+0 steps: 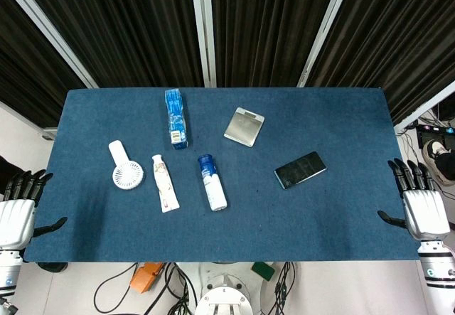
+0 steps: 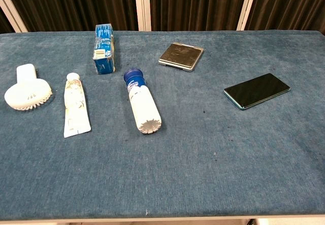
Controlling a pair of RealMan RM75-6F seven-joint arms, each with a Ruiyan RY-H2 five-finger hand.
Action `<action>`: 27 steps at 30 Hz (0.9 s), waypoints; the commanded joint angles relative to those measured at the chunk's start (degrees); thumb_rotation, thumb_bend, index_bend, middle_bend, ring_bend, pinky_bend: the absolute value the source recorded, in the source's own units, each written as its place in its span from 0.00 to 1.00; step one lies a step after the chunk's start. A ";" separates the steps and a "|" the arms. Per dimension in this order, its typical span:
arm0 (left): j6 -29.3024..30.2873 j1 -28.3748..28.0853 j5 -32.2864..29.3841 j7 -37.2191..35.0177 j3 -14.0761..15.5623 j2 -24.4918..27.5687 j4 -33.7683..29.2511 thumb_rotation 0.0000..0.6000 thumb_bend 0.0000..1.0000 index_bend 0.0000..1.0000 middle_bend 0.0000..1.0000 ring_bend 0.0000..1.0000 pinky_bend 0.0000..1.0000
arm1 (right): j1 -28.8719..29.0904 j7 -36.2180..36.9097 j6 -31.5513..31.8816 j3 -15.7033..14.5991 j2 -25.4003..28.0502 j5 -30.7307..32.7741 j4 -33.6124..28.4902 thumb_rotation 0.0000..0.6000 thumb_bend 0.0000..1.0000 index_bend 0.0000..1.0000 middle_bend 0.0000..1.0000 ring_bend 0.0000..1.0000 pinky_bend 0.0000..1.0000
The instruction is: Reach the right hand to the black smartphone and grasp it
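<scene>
The black smartphone [image 1: 300, 170] lies flat on the blue table, right of centre, its screen up; the chest view shows the smartphone [image 2: 257, 90] at the right. My right hand [image 1: 419, 203] hangs off the table's right edge, fingers spread, holding nothing, well to the right of the phone. My left hand [image 1: 19, 208] sits off the left edge, fingers apart and empty. Neither hand appears in the chest view.
On the table [image 1: 341, 116] lie a white hand fan [image 1: 125, 167], a white tube [image 1: 164, 183], a blue-capped white bottle [image 1: 212, 182], a blue carton [image 1: 175, 118] and a silver flat box [image 1: 244, 126]. Dark curtains hang behind the table.
</scene>
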 commanded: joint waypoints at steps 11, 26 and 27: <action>0.33 -0.19 1.07 -0.24 -0.30 -0.24 0.04 1.00 0.08 0.13 0.09 0.06 0.00 | 9.82 -5.12 -14.03 2.39 -6.55 4.02 3.98 1.00 0.12 0.06 0.12 0.00 0.13; -1.66 -1.18 -0.29 1.65 -0.98 0.25 -1.81 1.00 0.08 0.13 0.09 0.06 0.00 | 24.76 -4.85 -32.25 4.83 -21.32 9.55 23.08 1.00 0.18 0.32 0.11 0.00 0.13; -1.67 -1.15 -0.39 1.75 -1.00 0.26 -1.84 1.00 0.08 0.13 0.09 0.06 0.00 | 25.13 -4.80 -32.55 4.73 -21.78 9.57 23.74 1.00 0.18 0.32 0.11 0.00 0.13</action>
